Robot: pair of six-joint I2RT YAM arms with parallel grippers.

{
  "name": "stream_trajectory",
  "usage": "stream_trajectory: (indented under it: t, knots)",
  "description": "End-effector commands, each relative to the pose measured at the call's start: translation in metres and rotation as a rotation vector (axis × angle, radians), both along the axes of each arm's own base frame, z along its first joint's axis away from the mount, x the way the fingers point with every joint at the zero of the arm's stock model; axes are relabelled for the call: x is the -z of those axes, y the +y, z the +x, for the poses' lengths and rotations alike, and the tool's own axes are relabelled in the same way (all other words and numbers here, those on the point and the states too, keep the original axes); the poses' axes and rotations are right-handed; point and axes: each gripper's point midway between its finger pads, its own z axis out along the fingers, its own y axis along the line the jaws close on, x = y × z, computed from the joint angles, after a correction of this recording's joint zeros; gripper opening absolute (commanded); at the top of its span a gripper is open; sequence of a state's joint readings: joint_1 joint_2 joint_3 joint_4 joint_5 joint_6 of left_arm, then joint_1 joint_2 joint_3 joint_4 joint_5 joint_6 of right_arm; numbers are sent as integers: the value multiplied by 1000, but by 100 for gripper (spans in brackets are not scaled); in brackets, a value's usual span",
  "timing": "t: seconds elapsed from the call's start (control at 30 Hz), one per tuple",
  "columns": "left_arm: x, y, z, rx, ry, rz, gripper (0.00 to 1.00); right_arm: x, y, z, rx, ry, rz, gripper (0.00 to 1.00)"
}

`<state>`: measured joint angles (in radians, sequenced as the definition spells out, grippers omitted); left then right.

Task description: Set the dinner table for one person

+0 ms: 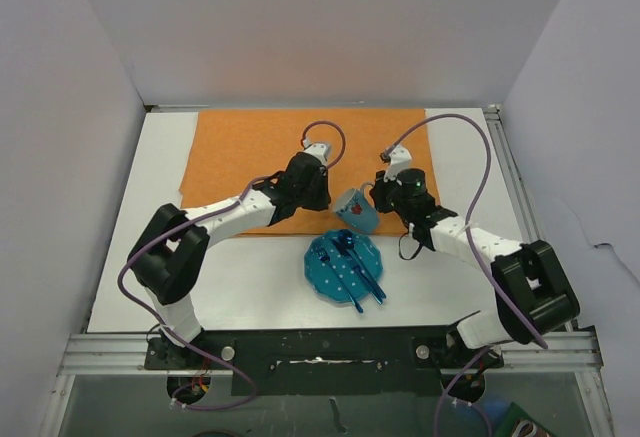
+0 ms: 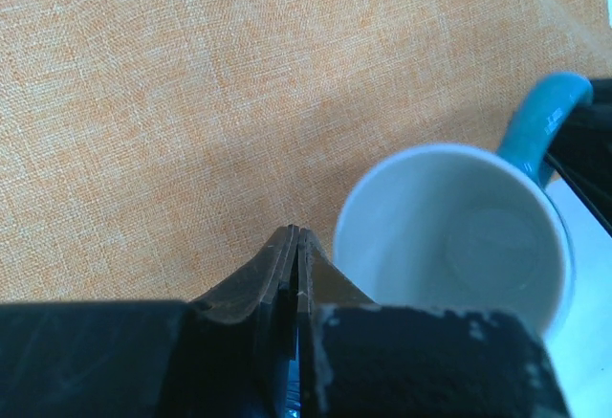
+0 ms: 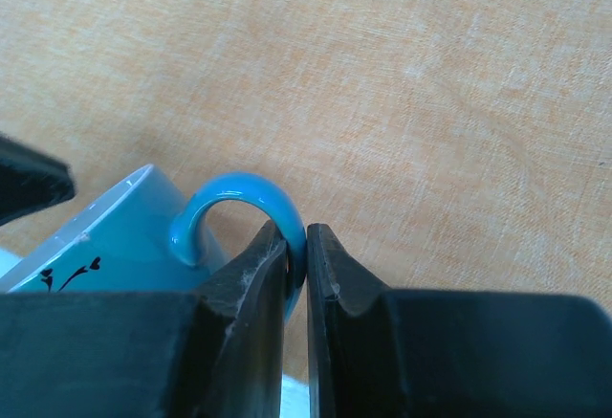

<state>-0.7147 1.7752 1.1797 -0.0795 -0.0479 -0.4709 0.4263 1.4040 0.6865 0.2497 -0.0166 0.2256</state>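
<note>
A blue mug (image 1: 356, 210) with a white inside (image 2: 459, 236) is at the near edge of the orange cloth (image 1: 260, 157) on the white dinner table (image 1: 240, 287). My right gripper (image 3: 304, 238) is shut on the mug's blue handle (image 3: 239, 198), pinching its right side. In the top view the right gripper (image 1: 380, 197) is just right of the mug. My left gripper (image 2: 298, 234) is shut with nothing at its tips. It hovers over the cloth just left of the mug's rim, and in the top view the left gripper (image 1: 322, 195) is close beside the mug.
A blue round plate (image 1: 322, 269) lies on the table in front of the cloth, with blue cutlery (image 1: 362, 279) resting across it. Grey walls close in the table on three sides. A metal rail (image 1: 320, 347) runs along the near edge.
</note>
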Motion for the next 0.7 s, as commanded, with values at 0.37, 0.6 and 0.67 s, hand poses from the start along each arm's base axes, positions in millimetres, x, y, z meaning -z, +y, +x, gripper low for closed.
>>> stream_trajectory:
  t: [0.37, 0.6, 0.67]
  knots:
    - [-6, 13, -3, -34, -52, 38, 1, -75, -6, 202, 168, -263, -172, 0]
    - [4, 7, -6, -16, -38, 25, 1, -63, -43, 286, 272, -311, -290, 0]
    - [10, 1, -11, -2, -31, 15, 1, -58, -54, 305, 294, -332, -293, 0]
